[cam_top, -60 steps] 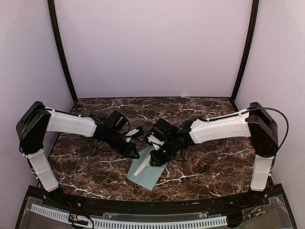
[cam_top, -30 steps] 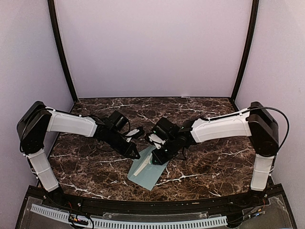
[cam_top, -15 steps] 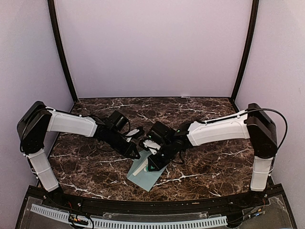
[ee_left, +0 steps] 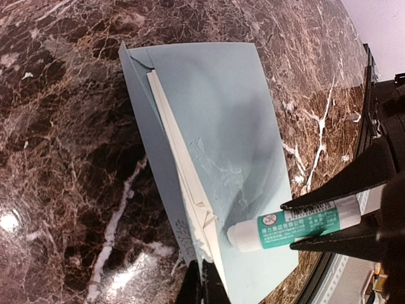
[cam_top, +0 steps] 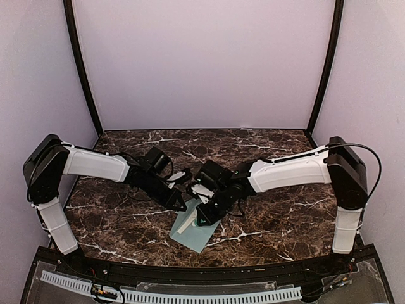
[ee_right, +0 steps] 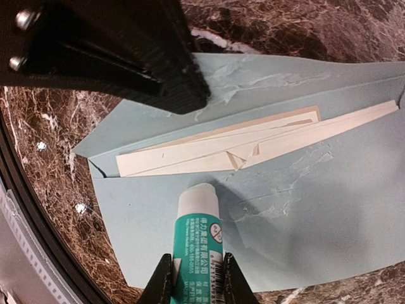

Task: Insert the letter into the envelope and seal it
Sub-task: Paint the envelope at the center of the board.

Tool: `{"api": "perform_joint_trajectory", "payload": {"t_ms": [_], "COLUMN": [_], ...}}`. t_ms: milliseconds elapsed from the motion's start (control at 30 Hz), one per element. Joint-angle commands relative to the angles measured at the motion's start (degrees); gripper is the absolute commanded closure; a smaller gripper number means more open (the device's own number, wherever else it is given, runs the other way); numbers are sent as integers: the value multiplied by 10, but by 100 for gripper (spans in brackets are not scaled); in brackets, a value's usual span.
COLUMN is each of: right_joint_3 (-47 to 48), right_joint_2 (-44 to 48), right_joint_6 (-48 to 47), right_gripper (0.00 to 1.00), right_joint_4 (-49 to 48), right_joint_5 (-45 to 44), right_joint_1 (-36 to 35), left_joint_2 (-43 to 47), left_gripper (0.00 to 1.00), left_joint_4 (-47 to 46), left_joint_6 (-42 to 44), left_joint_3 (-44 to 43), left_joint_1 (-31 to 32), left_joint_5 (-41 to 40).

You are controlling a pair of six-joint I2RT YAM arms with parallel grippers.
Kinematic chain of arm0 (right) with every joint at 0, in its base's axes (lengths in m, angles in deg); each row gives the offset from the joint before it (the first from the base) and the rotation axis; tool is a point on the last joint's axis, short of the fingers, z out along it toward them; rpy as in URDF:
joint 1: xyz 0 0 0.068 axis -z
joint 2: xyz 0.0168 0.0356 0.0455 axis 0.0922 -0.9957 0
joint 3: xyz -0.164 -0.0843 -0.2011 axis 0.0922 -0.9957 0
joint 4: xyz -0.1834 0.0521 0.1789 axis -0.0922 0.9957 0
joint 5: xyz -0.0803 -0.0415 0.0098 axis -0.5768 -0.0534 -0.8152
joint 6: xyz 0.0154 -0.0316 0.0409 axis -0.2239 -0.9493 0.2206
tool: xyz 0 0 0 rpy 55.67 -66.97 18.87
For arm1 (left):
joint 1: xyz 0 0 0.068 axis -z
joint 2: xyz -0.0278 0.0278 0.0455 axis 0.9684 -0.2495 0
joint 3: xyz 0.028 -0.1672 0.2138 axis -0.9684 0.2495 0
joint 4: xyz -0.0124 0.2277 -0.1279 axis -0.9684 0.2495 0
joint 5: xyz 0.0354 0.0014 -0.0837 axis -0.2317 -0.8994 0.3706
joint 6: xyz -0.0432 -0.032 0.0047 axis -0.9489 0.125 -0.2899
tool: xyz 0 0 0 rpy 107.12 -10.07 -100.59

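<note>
Envelope (ee_left: 221, 114), teal and glue-smeared, cream letter (ee_left: 174, 145) inside.
Lies diagonal on desk (ee_left: 63, 158); right pincer (ee_right: 195, 263) grasps glue stick (ee_right: 197, 240), left pincer (ee_left: 198, 285) clenched.

Table (ee_left: 63, 158): dark brown marble-look top w/ white veins, polished, glossy, catches glints. Envelope (ee_right: 329, 209): pale teal paper, matt, smooth. Glue smears (ee_left: 218, 166) on it look wet, shiny, lumpy. Letter (ee_right: 209, 155): cream paper, matt. Glue stick (ee_right: 197, 237): smooth plastic tube, teal printed label w/ slight sheen. My right gripper (ee_right: 197, 261): black matt plastic. My arm shells (cam_top: 291, 171): smooth white plastic.
</note>
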Motion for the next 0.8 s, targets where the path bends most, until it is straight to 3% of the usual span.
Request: {"api": "perform_joint_trajectory", "payload": {"t_ms": [0,433,767], "right_joint_3": [-20,-32,-56], "right_joint_2": [-22,-19,13], "right_joint_6": [14,6,-14], "right_gripper": [92,92,92], "right_joint_4": [61,59,52], "right_joint_5": [-70,-99,-43], "right_joint_1": [32,70,51], "left_joint_2": [-8,-13,-12], "left_gripper": [100,100,100], "left_joint_4": [7,8,10], "left_joint_6": [5,7,1], "left_joint_3": [-3,-5,-6], "left_joint_1": [5,5,5], "left_joint_5": [0,0,-12]}}
